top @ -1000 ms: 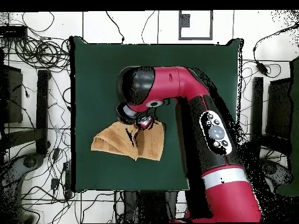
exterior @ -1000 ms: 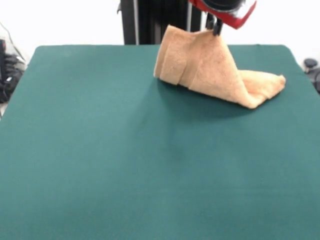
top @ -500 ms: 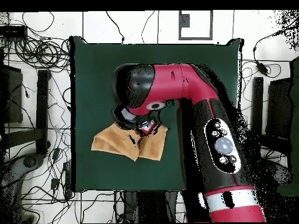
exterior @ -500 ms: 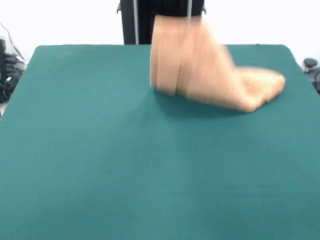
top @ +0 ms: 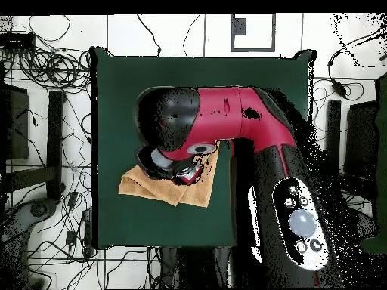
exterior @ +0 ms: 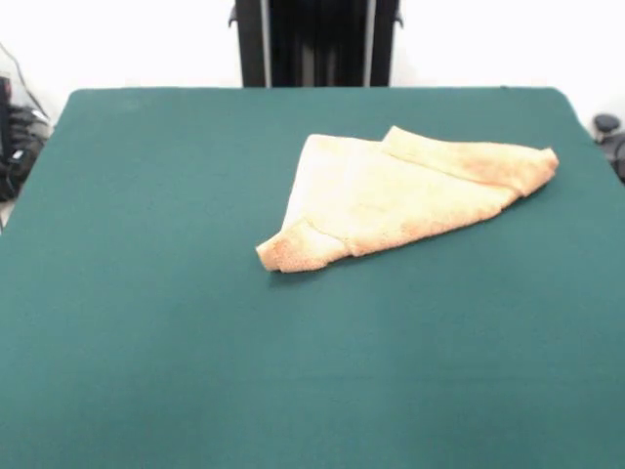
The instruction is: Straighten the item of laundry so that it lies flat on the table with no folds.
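The tan-orange towel (exterior: 391,200) lies on the green table (exterior: 195,342) at the far right, folded over into a rough triangle with a rolled corner pointing near-left. My gripper does not show in the front view. In the overhead view the gripper (top: 187,173) hangs high above the towel (top: 140,185), holds nothing, and hides the towel's middle, as does the red arm (top: 234,121). The table (top: 128,98) shows bare beyond the arm.
The black pedestal (exterior: 312,44) stands behind the table's far edge. Cables (top: 45,68) lie on the floor around the table, and some dark gear (exterior: 15,137) sits off the left edge.
The gripper has let go of the towel's lifted edge and risen out of the front view. The towel has dropped and now lies low on the table, folded over itself.
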`<state>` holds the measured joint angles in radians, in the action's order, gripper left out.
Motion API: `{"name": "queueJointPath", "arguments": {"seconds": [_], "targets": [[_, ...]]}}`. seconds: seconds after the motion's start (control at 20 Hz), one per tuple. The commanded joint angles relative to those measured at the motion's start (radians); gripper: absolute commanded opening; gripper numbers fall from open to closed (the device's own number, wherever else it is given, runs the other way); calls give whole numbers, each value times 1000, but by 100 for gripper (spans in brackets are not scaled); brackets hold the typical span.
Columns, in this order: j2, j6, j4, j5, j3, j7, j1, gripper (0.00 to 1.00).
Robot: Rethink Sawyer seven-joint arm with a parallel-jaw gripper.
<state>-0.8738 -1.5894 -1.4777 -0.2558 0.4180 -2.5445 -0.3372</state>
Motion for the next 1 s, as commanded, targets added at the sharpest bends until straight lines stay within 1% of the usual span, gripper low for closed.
{"name": "queueJointPath", "arguments": {"seconds": [0.05, 0.2, 0.4, 0.55, 0.75, 1.0], "targets": [[-88, 31, -213, 8, 2, 144, -7, 0], [-99, 184, -273, -14, 5, 163, -28, 0], [17, 536, -332, -155, 9, 154, -54, 0], [90, 719, -353, -245, -4, 125, -61, 0], [171, 870, -346, -344, -41, 57, -45, 0], [223, 967, -326, -401, -102, -13, 4, 0]]}}
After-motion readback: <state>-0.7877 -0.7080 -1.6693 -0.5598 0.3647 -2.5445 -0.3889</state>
